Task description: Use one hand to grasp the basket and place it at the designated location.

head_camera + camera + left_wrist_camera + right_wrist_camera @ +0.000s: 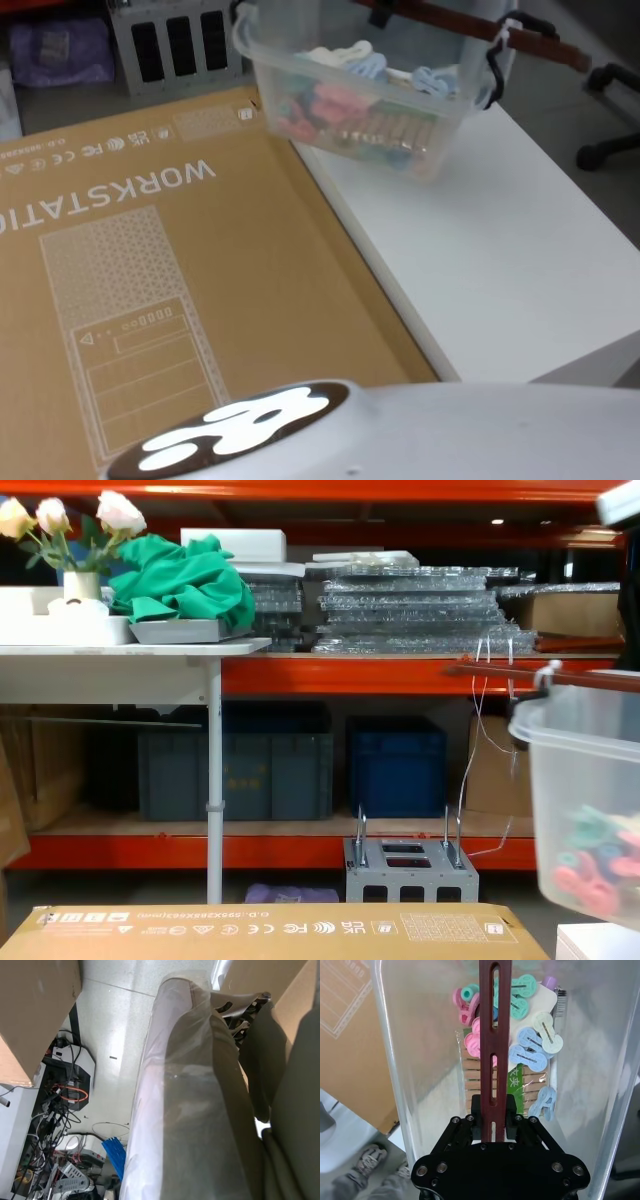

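Gripping the dark red-brown slotted handle (494, 1040) of the basket (420, 1050), the right claw (493, 1112) sits clenched, its two black fingers (477, 1115) pressed against either side of the bar just above the claw's bolted black body.

Right wrist view, looking down into the basket: pastel pegs (535, 1042) in pink, teal, blue and cream lie on the bottom over a bundle of wooden clothespins (470, 1077). A green label (513, 1080) with white characters lies among them; too small to read fully.

Head view: nearest is a large flat brown cardboard box (200, 300) printed "WORKSTATI…" in white, with a row of small compliance marks, among them "FC" and "CE", along its far edge. To the right of it, a white worktop (500, 260). The basket (400, 130) is at the worktop's far edge, tilted; cannot tell whether its base touches the surface. A black hinge (492, 75) joins the handle (470, 30) to the rim.

Chest view: basket (585, 810) at the right edge, handle (550, 672) running level above the rim. The same cardboard box (270, 932) is in the foreground. Beyond it, a grey slotted unit (410, 872) on the floor, then grey (235, 775) and blue (397, 765) crates under orange shelving (350, 675).

Left claw: cannot tell its state. The left wrist view shows a plastic-wrapped surface (195, 1120) close up, and cables (55, 1125) on the floor.
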You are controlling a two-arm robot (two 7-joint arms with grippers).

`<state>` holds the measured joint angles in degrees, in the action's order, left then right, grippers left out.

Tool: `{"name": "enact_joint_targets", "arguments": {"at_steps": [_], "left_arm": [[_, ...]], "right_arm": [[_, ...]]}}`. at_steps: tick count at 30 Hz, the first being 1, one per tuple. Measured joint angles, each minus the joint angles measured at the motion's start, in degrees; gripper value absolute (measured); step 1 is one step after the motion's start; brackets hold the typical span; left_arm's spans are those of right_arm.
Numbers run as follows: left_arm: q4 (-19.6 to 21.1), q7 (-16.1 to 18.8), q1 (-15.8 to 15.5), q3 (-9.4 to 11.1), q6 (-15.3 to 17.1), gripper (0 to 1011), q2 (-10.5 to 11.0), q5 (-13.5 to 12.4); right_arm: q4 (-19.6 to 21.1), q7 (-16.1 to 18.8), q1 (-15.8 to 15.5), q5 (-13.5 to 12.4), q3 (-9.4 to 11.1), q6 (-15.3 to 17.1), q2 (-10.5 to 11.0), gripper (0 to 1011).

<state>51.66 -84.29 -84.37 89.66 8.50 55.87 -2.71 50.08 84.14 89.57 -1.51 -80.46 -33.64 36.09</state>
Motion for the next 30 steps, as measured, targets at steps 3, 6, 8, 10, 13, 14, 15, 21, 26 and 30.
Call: {"name": "enact_joint_targets", "arguments": {"at_steps": [3,6,8,10,13,14,15,21,26,30], "left_arm": [[0.02,0.00,0.00,0.00,0.00,0,0.00,0.00],[0.02,0.00,0.00,0.00,0.00,0,0.00,0.00],[0.01,0.00,0.00,0.00,0.00,0,0.00,0.01],[-0.01,0.00,0.00,0.00,0.00,0,0.00,0.00],[0.00,0.00,0.00,0.00,0.00,0,0.00,0.00],[0.03,0.00,0.00,0.00,0.00,0,0.00,0.01],[0.01,0.00,0.00,0.00,0.00,0,0.00,0.00],[-0.01,0.00,0.00,0.00,0.00,0,0.00,-0.01],[0.02,0.00,0.00,0.00,0.00,0,0.00,0.00],[-0.01,0.00,0.00,0.00,0.00,0,0.00,0.00]], "right_arm": [[1.47,-1.14,-0.79,0.50,0.53,3.62,2.71,240],[2.65,-2.17,-1.40,1.30,0.95,6.44,4.62,240],[3.05,-2.59,-1.73,1.30,1.21,7.44,5.37,240],[3.71,-3.30,-2.36,1.26,1.69,9.20,6.72,240],[4.52,-4.07,-3.05,1.20,2.30,11.15,8.15,240],[4.80,-4.26,-3.22,1.20,2.44,11.61,8.48,240],[5.48,-4.72,-3.63,1.21,2.68,12.75,9.32,240],[8.34,-6.53,-5.07,1.59,3.33,18.00,12.04,240],[11.59,-8.21,-6.65,2.13,3.85,23.25,14.33,240],[13.64,-9.20,-7.77,2.41,4.19,26.78,15.56,240]]}}
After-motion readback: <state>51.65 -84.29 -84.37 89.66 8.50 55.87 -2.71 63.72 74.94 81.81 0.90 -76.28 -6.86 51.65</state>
